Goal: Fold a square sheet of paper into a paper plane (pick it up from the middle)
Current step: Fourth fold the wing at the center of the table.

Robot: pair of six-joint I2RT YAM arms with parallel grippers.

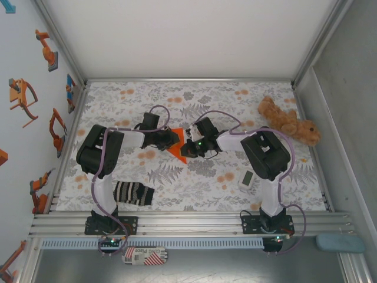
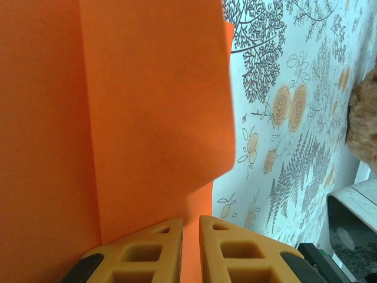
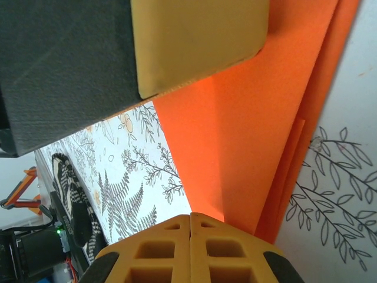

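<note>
The folded orange paper (image 1: 177, 150) looks light, floppy and easily creased, so grip beside its fold. The left gripper (image 2: 191, 221) is part open at it; the right gripper (image 3: 189, 218) is clenched shut.

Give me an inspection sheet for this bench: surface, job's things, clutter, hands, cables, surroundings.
Surface: floral cloth, lying flat.
Job's things: orange paper, partly folded, between both hands.
Clutter: striped sock near the left base; brown plush toy far right; small white device by the right arm.
Hands: left hand part open at the paper; right hand shut on its folded edge.
Cables: purple cables looped along both arms.
Surroundings: orange robot stickers on the left wall; metal frame around the table.
</note>
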